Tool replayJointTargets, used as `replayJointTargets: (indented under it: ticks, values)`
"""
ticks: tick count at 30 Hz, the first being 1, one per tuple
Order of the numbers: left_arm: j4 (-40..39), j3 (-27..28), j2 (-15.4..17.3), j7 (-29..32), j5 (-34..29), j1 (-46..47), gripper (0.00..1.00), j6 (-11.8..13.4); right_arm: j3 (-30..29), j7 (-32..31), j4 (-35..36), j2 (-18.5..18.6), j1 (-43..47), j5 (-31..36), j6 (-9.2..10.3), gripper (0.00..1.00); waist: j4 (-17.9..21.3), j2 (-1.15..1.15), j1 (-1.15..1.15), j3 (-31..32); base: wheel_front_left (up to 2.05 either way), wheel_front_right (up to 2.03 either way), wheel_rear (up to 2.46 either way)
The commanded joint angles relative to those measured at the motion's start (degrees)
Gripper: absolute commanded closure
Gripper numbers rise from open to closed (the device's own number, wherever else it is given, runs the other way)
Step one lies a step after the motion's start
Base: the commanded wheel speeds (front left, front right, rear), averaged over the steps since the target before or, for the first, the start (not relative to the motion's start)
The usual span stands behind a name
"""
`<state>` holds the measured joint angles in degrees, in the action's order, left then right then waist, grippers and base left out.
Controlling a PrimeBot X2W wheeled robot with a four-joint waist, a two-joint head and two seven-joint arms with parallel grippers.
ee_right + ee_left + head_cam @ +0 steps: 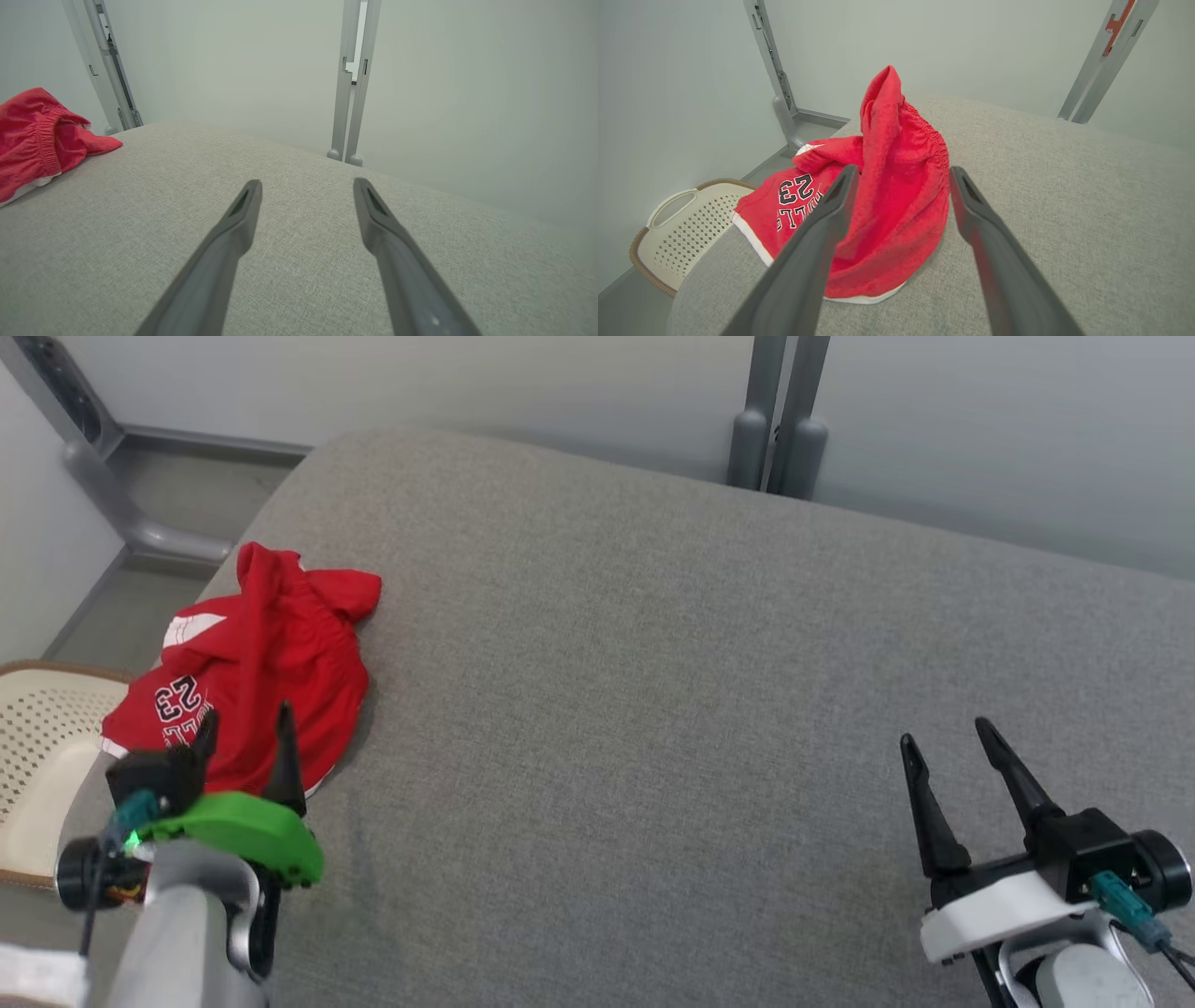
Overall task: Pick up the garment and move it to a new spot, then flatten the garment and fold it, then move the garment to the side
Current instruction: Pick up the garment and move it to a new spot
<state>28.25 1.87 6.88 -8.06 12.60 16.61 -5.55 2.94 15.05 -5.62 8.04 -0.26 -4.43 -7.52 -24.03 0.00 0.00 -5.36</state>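
Observation:
The garment (252,663) is a red pair of shorts with white trim and the number 23, lying crumpled near the left edge of the grey padded surface (653,663). In the left wrist view the garment (896,196) rises in a peak just beyond the fingertips. My left gripper (246,723) is open at the garment's near edge, its two fingers over the cloth without closing on it. My right gripper (943,733) is open over bare surface at the lower right, far from the garment. The right wrist view has the garment (32,135) at its far left.
A cream perforated basket (37,747) sits on the floor just off the left edge of the surface, also in the left wrist view as the basket (677,228). Grey metal posts (780,420) stand behind the far edge. Pale walls lie beyond.

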Motion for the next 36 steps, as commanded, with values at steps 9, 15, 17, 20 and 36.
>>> replayJointTargets:
  ticks: [9,15,17,20,36]
  values:
    - [20.08,0.86,6.72,8.97,2.18,16.21,1.0,0.45,1.11,0.16,-0.17,1.21,-5.66,-1.38,0.05,0.0,11.11,0.0,0.0,-17.69,0.0,0.0,0.0]
    - [24.82,0.07,8.56,10.48,3.92,17.81,1.0,-1.18,0.67,0.16,-0.62,-0.13,-5.75,-2.22,0.05,0.0,13.16,0.0,0.0,-15.51,0.0,0.0,0.0]
    - [23.37,-1.27,8.15,9.58,3.88,17.71,1.0,-1.61,0.51,0.16,-0.99,-0.65,-5.05,-2.55,0.05,0.0,13.32,0.0,0.0,-14.17,0.0,0.0,0.0]
    - [20.04,-3.7,7.38,8.92,4.05,16.41,1.0,-1.89,0.33,0.16,-1.4,-1.39,-3.91,-2.98,0.05,0.0,13.4,0.0,0.0,-11.91,0.0,0.0,0.0]
    - [-37.36,-23.31,-2.94,17.54,26.22,2.25,1.0,-0.57,0.43,0.16,-2.62,-4.69,0.06,-5.35,0.05,0.0,23.59,0.0,0.0,-1.69,0.0,0.0,0.0]
